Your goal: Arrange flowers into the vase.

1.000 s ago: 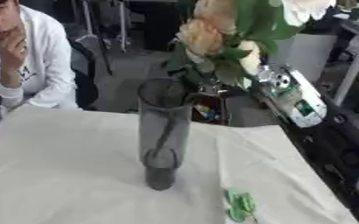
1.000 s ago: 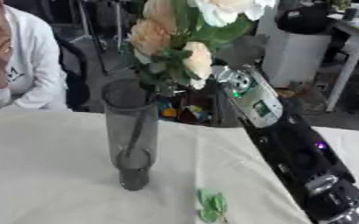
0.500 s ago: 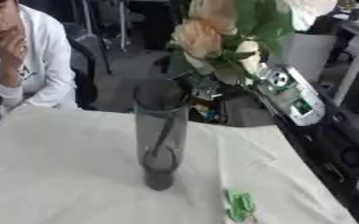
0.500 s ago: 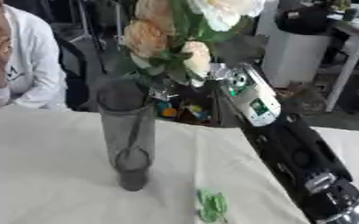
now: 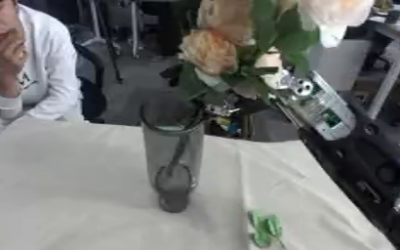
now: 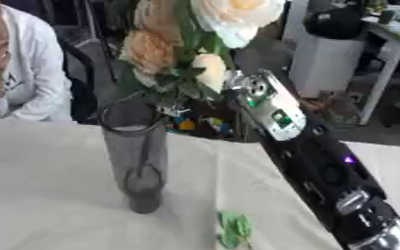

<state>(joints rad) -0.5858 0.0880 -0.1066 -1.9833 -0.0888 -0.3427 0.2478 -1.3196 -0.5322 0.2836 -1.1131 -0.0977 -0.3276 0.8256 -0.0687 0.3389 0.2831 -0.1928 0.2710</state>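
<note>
Above the middle of the table (image 5: 58, 185), a bunch of flowers (image 6: 182, 53) hangs over the mouth of the vase (image 5: 173, 156), peach and cream blooms on top and dark green leaves below. The lowest leaves and stems reach the rim of the vase on its far right side; a stem seems to curve down inside the glass, though how deep it goes is hard to tell. The vase is tall, grey and see-through, and leans toward me and to the left on the pale cloth that covers the table.

The right hand (image 6: 186, 105) is behind the leaves, just beside the rim, and holds the bunch from its underside; the foliage hides its fingers, so I cannot tell how they close. Its arm (image 6: 323, 166), black with a silver and green forearm, runs back toward the near right corner of the table.

A small green leaf (image 5: 266, 228) lies on the cloth near the right of the vase's foot, apart from it.
</note>
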